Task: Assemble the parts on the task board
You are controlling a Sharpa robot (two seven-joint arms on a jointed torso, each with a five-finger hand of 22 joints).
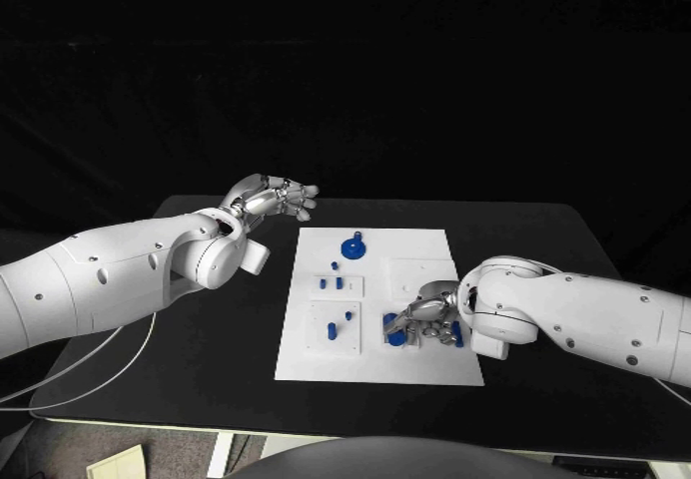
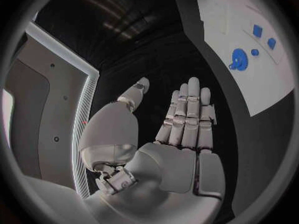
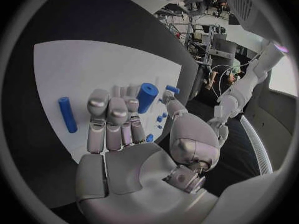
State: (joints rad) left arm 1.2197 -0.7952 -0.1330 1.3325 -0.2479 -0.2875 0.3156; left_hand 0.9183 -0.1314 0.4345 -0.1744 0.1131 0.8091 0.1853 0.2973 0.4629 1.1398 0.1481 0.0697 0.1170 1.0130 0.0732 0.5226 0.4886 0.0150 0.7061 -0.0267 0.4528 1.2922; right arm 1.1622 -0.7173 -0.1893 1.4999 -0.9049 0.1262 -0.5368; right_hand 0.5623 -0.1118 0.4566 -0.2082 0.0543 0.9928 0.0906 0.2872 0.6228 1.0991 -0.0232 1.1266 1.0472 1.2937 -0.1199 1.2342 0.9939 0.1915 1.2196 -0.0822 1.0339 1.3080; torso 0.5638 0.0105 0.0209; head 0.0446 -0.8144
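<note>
The white task board (image 1: 432, 249) lies in the middle of the black table. A blue gear (image 1: 354, 246) sits near its far end, and small blue pieces (image 1: 339, 283) stand in the sockets at mid-board. My right hand (image 1: 429, 321) is low over the board's near right part, fingers curled. In the right wrist view a thick blue cylinder (image 3: 147, 97) stands beyond its fingertips, and a long blue peg (image 3: 67, 114) lies loose on the board beside the hand. My left hand (image 1: 274, 200) hovers off the board's far left corner with fingers together and loosely curled, holding nothing.
Black table (image 1: 216, 339) surrounds the board on all sides. A cable (image 1: 101, 364) hangs from my left arm over the table's left edge. In the left wrist view the gear (image 2: 238, 58) and three small blue pieces (image 2: 261, 35) show on the board.
</note>
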